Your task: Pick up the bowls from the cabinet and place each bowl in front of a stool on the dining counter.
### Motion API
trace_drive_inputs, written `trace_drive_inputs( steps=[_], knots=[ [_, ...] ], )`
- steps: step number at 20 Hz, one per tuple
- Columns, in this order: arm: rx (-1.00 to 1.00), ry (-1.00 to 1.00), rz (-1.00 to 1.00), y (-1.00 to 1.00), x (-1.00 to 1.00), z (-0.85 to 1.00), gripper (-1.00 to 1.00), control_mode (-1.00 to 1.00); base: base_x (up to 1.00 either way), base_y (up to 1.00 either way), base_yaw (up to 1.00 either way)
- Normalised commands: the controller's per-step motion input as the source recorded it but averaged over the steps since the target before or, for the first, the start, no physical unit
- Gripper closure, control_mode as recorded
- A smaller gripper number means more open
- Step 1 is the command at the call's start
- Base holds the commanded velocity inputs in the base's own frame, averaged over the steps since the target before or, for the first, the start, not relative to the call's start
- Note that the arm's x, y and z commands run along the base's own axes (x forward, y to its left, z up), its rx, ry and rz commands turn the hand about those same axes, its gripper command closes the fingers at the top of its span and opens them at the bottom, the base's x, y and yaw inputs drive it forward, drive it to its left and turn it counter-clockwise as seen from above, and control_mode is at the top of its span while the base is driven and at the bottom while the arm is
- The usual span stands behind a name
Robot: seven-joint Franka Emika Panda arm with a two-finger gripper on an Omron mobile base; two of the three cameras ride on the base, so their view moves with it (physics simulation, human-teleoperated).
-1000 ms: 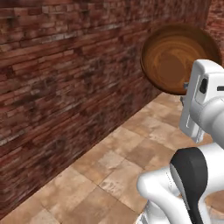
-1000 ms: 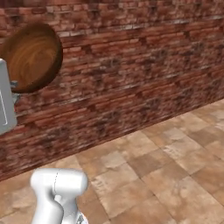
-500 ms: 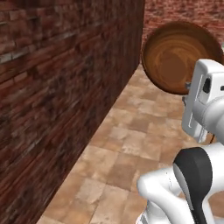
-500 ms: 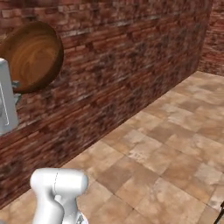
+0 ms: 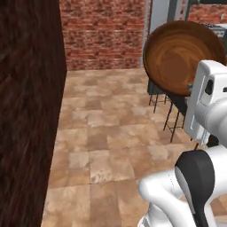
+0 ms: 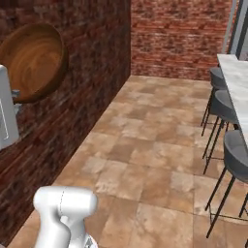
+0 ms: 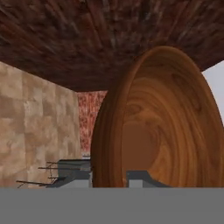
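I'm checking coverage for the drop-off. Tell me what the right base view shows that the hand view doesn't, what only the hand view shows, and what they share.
Right base view alone: the marble dining counter at the right edge. Hand view alone: the gripper gripping the bowl's rim, one finger inside, the other outside. Shared: the wooden bowl, held on edge, the brick wall, the tiled floor and stools.

We have open tiled floor (image 6: pixel 145 160) ahead; a brick wall (image 6: pixel 92 92) closes its left side, stools (image 6: pixel 232 150) and the counter (image 6: pixel 237 82) crowd its right.
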Motion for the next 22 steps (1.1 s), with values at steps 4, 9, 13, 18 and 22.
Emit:
trace_drive_inputs(
  steps=[4, 9, 13, 18, 22],
  knots=[
    [0.00, 0.00, 0.00, 0.00, 0.00, 0.00, 1.00, 1.00, 1.00, 0.39, -0.71],
    [0.00, 0.00, 0.00, 0.00, 0.00, 0.00, 1.00, 1.00, 0.94, 0.43, -0.73],
    [0.00, 0.00, 0.00, 0.00, 0.00, 0.00, 1.00, 1.00, 0.74, 0.44, -0.76],
    [0.00, 0.00, 0.00, 0.00, 0.00, 0.00, 1.00, 1.00, 0.47, 0.40, -0.83],
    [0.00, 0.00, 0.00, 0.00, 0.00, 0.00, 1.00, 1.00, 0.13, 0.31, -0.87]
  ],
)
